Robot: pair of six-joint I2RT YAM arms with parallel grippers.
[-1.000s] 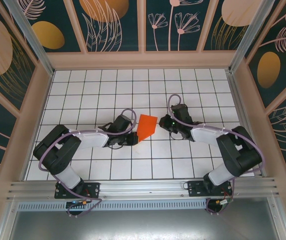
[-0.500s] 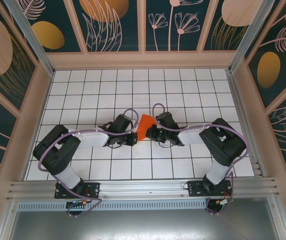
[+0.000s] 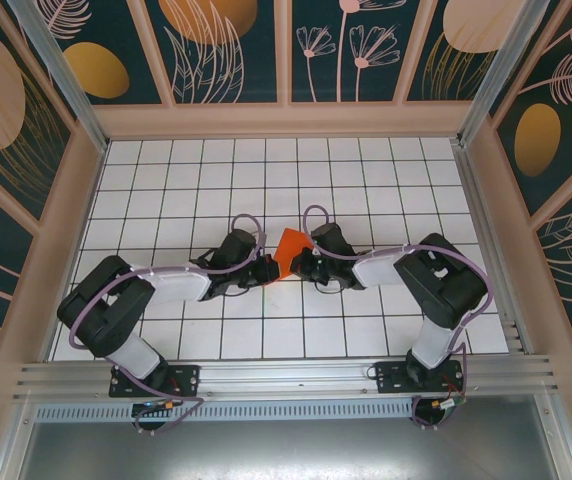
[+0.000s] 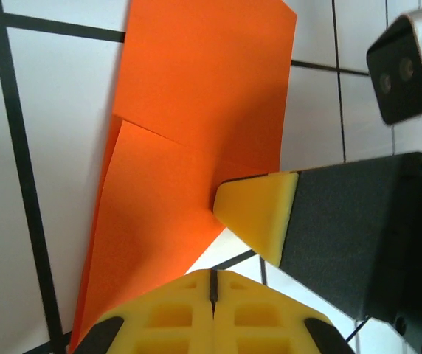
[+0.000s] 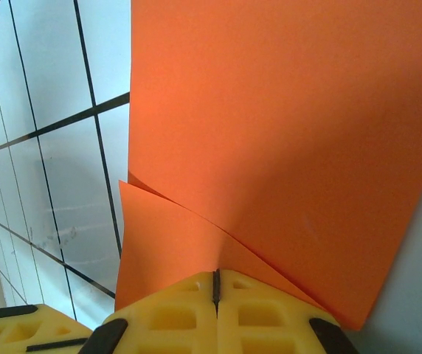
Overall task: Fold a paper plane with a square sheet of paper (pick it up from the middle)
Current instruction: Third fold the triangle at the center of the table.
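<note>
Paper (image 3: 290,247), likely limp and easy to tear, stands part-folded over the tabletop (image 3: 166,180), left tool (image 4: 212,279) and right tool (image 5: 216,277) each pinching its lower edge, where I'd grip lightly.

Beneath the left pincer (image 3: 264,270) and the right pincer (image 3: 299,265) I see a white table (image 3: 166,190) ruled with black grid lines (image 4: 26,184). Ahead of them and out to either side, teal wall panels (image 3: 231,50) with pale plant prints sit in wooden frames (image 3: 286,120). Behind them an aluminium rail (image 3: 286,375) crosses the table's near edge.
</note>
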